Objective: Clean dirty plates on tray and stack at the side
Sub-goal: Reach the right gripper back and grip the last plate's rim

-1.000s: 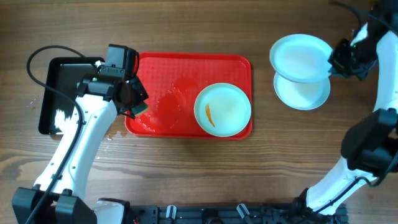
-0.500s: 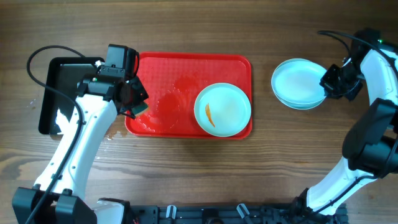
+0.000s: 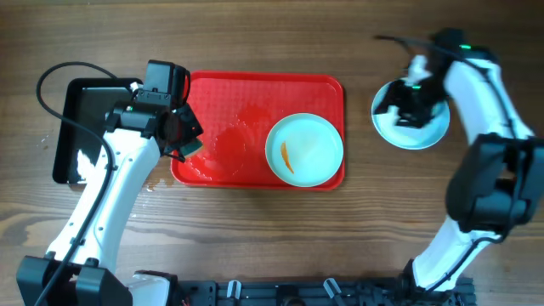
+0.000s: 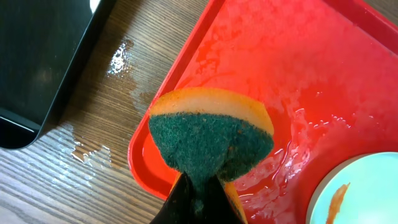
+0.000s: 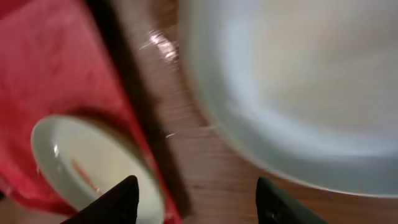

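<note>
Red plastic, the tray (image 3: 246, 93) carries one smeared plate (image 3: 306, 149) at its right end, and overhead the right hand (image 3: 410, 106) hangs over the other plates (image 3: 412, 136) on the tabletop (image 3: 255, 238) just right of it, their number unclear. Only the blurred right wrist view shows that hand's fingers apart with nothing between them. The left wrist view shows the left hand (image 4: 196, 196) clamped on a green-and-orange sponge (image 4: 211, 130) over the tray's wet left edge, with puddles (image 4: 118, 59) beside a black tray (image 4: 43, 56).
</note>
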### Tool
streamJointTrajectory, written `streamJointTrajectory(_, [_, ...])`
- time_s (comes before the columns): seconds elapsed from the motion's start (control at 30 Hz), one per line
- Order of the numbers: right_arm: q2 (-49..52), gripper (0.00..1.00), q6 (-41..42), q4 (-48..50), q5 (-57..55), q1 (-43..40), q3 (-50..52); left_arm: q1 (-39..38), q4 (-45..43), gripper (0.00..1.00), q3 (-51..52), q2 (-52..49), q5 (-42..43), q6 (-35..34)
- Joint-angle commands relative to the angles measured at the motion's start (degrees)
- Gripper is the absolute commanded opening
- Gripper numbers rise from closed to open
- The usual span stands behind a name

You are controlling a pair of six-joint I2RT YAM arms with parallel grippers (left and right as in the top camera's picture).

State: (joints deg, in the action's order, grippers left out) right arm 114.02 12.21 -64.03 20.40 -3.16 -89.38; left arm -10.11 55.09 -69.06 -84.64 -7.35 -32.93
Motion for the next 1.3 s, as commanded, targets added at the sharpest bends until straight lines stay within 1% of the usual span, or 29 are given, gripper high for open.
streamJointTrajectory(0.0, [-0.87, 0.54, -1.79, 1.01, -2.49, 10.08, 0.15, -0.15, -0.17, 0.04, 0.07, 0.48, 0.52, -0.57])
streamJointTrajectory(0.07, [-0.85, 0.46, 1.81, 1.77, -11.28, 15.08, 0.63, -0.15, -0.22, 0.04, 0.07, 0.48, 0.52, -0.59])
streamJointTrajectory(0.1, [-0.68, 0.35, 1.92, 2.47, -13.70, 18.10, 1.36, -0.15, -0.17, 0.04, 0.07, 0.48, 0.52, -0.57])
streamJointTrajectory(0.13, [-0.28, 0.30, 1.90, 2.82, -14.53, 20.17, 2.05, -0.15, -0.04, 0.04, 0.09, 0.48, 0.52, -0.57])
streamJointTrajectory(0.3, [0.22, 0.29, 0.22, 3.02, -17.35, 21.24, 3.08, -0.15, -0.17, 0.04, 1.36, 0.46, 0.52, -0.57])
streamJointTrajectory(0.4, [0.22, 0.29, -1.70, 4.31, -17.51, 21.24, 6.10, -0.15, -0.42, 0.04, 1.36, 0.46, 0.52, -0.57])
streamJointTrajectory(0.43, [0.22, 0.25, -1.68, 5.86, -17.44, 21.20, 7.72, -0.15, -0.70, 0.04, 1.36, 0.46, 0.72, -0.55])
streamJointTrajectory(0.47, [0.22, 0.20, -1.68, 6.86, -17.44, 21.20, 8.87, -0.15, -0.87, 0.04, 1.36, 0.46, 1.40, -0.55])
streamJointTrajectory(0.5, [0.22, 0.18, -1.68, 6.84, -17.44, 21.20, 8.96, -0.15, -0.87, 0.04, 1.36, 0.46, 1.57, -0.55])
streamJointTrajectory(0.67, [0.22, 0.21, -1.73, 7.28, -20.22, 21.20, 8.96, -0.15, -0.98, 0.04, 1.36, 0.46, 1.57, -0.55])
streamJointTrajectory(0.7, [0.22, 0.23, -1.97, 7.58, -21.09, 21.20, 8.94, -0.15, -1.05, 0.04, 1.36, 0.46, 1.57, -0.55])
streamJointTrajectory(0.8, [0.22, 0.25, -4.57, 8.46, -21.03, 21.20, 8.94, -0.15, -1.09, 0.04, 1.36, 0.46, 1.57, -0.55])
streamJointTrajectory(0.83, [0.22, 0.25, -4.57, 8.50, -20.37, 21.20, 8.94, -0.15, -1.11, 0.04, 1.36, 0.46, 1.57, -0.55])
streamJointTrajectory(0.87, [0.22, 0.21, -4.57, 8.52, -17.75, 21.20, 9.01, -0.15, -1.09, 0.04, 1.36, 0.46, 1.57, -0.55])
streamJointTrajectory(0.93, [0.22, 0.17, -4.52, 9.01, -14.25, 21.20, 9.22, -0.15, -1.09, 0.04, 1.36, 0.48, 1.57, -0.55])
streamJointTrajectory(1.0, [0.22, 0.17, -3.06, 8.96, -13.70, 21.20, 9.22, -0.15, -1.03, 0.04, 1.36, 0.46, 1.60, -0.52])
streamJointTrajectory(1.1, [0.22, 0.17, -3.23, 8.96, -15.47, 21.20, 9.25, -0.15, -0.94, 0.04, 1.36, 0.46, 1.60, -0.35])
streamJointTrajectory(1.17, [0.22, 0.19, -3.23, 8.94, -19.26, 21.18, 9.14, -0.15, -1.01, 0.04, 1.36, 0.46, 1.60, -0.35])
streamJointTrajectory(1.23, [0.22, 0.25, -4.72, 8.98, -21.38, 21.03, 9.03, -0.15, -1.09, 0.04, 1.36, 0.46, 1.60, -0.35])
streamJointTrajectory(1.27, [0.22, 0.26, -4.74, 9.16, -22.71, 20.94, 9.05, -0.15, -1.14, 0.04, 1.36, 0.46, 1.60, -0.35])
